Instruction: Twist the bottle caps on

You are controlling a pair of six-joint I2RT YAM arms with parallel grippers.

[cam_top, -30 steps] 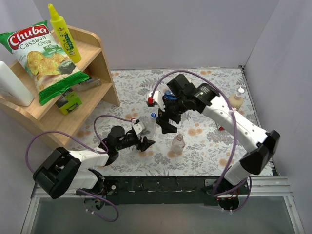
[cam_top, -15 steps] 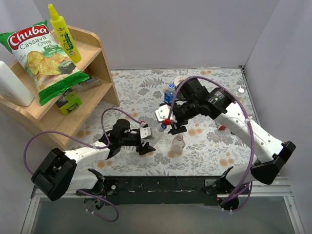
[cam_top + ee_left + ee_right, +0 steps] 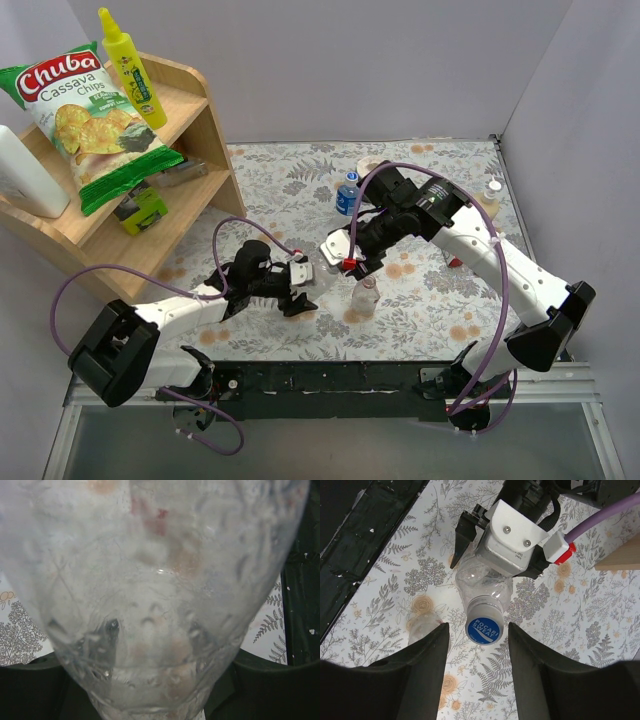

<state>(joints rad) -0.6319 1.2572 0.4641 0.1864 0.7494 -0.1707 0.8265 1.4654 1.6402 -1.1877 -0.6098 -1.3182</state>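
Where the top camera looks down, I see a floral-patterned bench (image 3: 430,165) boxed in by plain grey walls (image 3: 400,60), with a wooden shelf (image 3: 195,100) at the left rear. Near the middle, the left end effector (image 3: 300,283) pinches a clear bottle (image 3: 312,272). The right end effector (image 3: 330,262) sits right over that bottle's neck and hides the cap from this view. A capless bottle (image 3: 366,293) stands just beside them.

On the left wrist camera the bottle fills nearly the whole view, with my dark fingers pressed against it at both lower corners. The floral pattern shows through the plastic.

On the right wrist camera the blue cap (image 3: 485,625) sits on the bottle's neck between my two fingers (image 3: 422,670). They are spread, with a gap on each side of the cap, and do not touch it. The cap's printed top faces the lens, so the bottle's long axis runs almost straight at the camera, neck toward me. Its body is held in the left end effector behind it.
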